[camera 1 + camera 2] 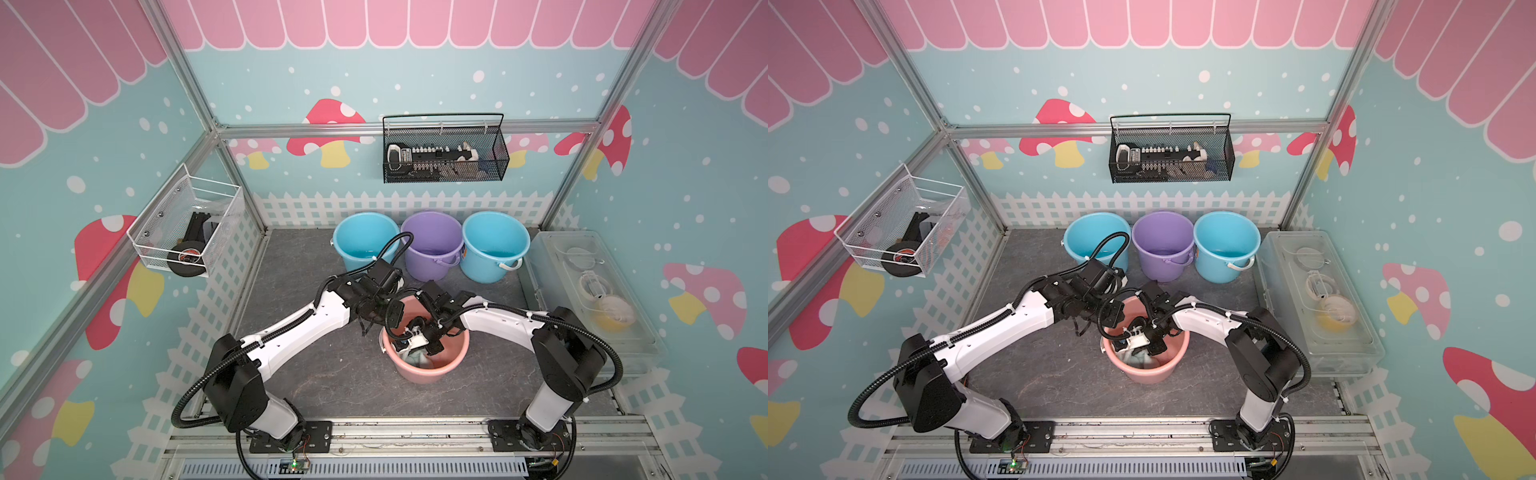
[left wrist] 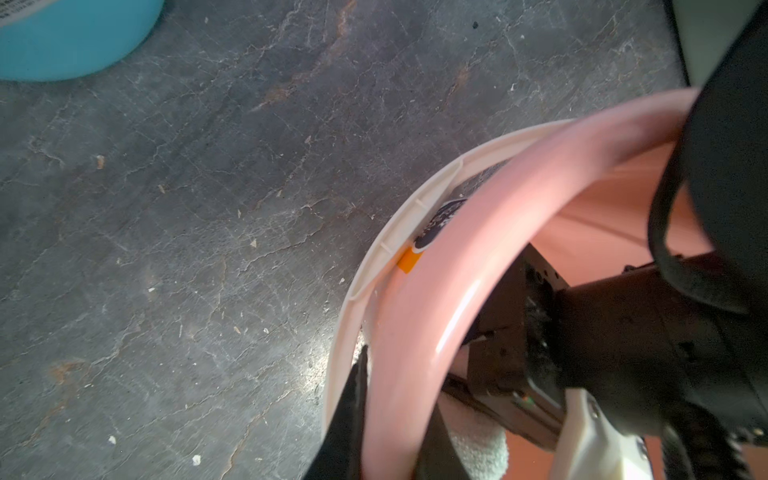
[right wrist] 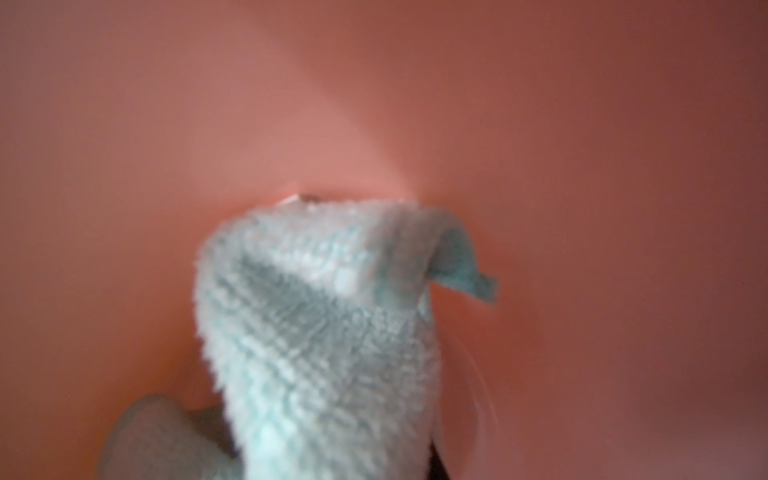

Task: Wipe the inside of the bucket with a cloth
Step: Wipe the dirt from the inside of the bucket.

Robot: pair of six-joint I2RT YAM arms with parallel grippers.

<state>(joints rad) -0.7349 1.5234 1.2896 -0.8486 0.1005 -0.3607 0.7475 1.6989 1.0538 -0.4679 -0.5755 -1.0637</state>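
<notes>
A pink bucket (image 1: 419, 376) (image 1: 1144, 374) stands on the grey mat near the front centre. My left gripper (image 1: 384, 330) (image 2: 390, 436) is shut on the bucket's left rim (image 2: 415, 332), one black finger outside the wall and one inside. My right gripper (image 1: 419, 349) (image 1: 1140, 349) reaches down into the bucket, shut on the pale mint-green cloth (image 1: 417, 359) (image 3: 324, 324). The cloth hangs from it against the pink inner wall (image 3: 582, 166) and hides its fingers in the right wrist view. A corner of the cloth (image 2: 478, 446) also shows in the left wrist view.
Two blue buckets (image 1: 365, 241) (image 1: 494, 245) and a purple bucket (image 1: 432, 245) stand in a row at the back. A clear plastic box (image 1: 594, 299) lies along the right edge. Wire baskets (image 1: 444, 149) (image 1: 187, 224) hang on the walls. The pink bucket's white handle (image 2: 374, 266) lies outside its rim.
</notes>
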